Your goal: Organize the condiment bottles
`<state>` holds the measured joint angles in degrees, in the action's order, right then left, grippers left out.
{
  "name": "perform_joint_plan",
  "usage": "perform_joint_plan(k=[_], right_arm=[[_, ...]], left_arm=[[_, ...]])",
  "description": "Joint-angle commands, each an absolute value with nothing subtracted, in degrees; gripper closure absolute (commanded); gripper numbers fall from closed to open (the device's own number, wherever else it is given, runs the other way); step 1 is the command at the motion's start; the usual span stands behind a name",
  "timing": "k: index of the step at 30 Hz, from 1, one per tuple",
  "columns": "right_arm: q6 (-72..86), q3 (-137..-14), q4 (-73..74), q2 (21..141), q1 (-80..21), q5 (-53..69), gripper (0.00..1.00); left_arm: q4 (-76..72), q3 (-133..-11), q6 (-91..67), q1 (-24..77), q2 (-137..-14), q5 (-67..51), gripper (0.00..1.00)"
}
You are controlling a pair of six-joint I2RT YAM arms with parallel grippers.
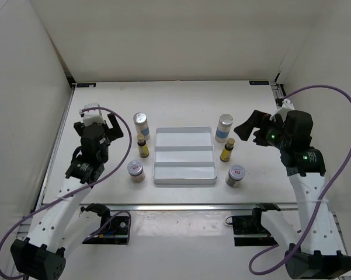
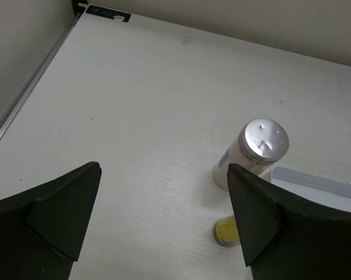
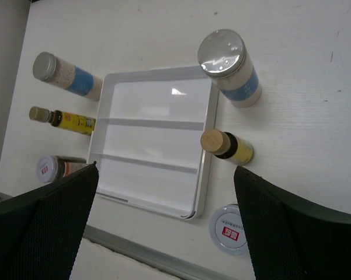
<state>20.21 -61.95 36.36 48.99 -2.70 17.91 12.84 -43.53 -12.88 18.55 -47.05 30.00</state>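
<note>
The white divided tray (image 1: 184, 170) lies mid-table with nothing in it. On its left stand a tall white bottle (image 1: 141, 123), a tiny yellow bottle (image 1: 142, 146) and a silver-lidded jar (image 1: 136, 171). On its right stand a second tall white bottle (image 1: 224, 128), a yellow bottle (image 1: 226, 150) and a jar (image 1: 235, 175). My left gripper (image 1: 99, 123) is open and empty, left of the left tall bottle (image 2: 254, 151) and above the table. My right gripper (image 1: 252, 129) is open and empty, raised to the right of the right tall bottle (image 3: 230, 67).
The table is enclosed by white walls at the back and both sides. A metal strip (image 1: 181, 205) runs along the near edge. The right wrist view shows the tray (image 3: 207, 140) and all six bottles around it.
</note>
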Motion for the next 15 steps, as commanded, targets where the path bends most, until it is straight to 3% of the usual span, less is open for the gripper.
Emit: perform_joint_plan(k=[1,12,15], right_arm=[[18.8,-61.7,41.3,47.4,-3.5,16.4,0.0],[18.5,-59.7,53.3,41.8,-5.3,15.0,0.0],[18.4,-58.3,54.8,41.7,-5.8,18.1,0.0]], left_arm=[[12.6,-42.5,-11.3,20.0,-44.0,32.0,0.0],[26.5,-42.7,-17.7,20.6,-33.9,21.3,0.0],[24.8,-41.7,-12.2,20.6,-30.5,20.2,0.0]])
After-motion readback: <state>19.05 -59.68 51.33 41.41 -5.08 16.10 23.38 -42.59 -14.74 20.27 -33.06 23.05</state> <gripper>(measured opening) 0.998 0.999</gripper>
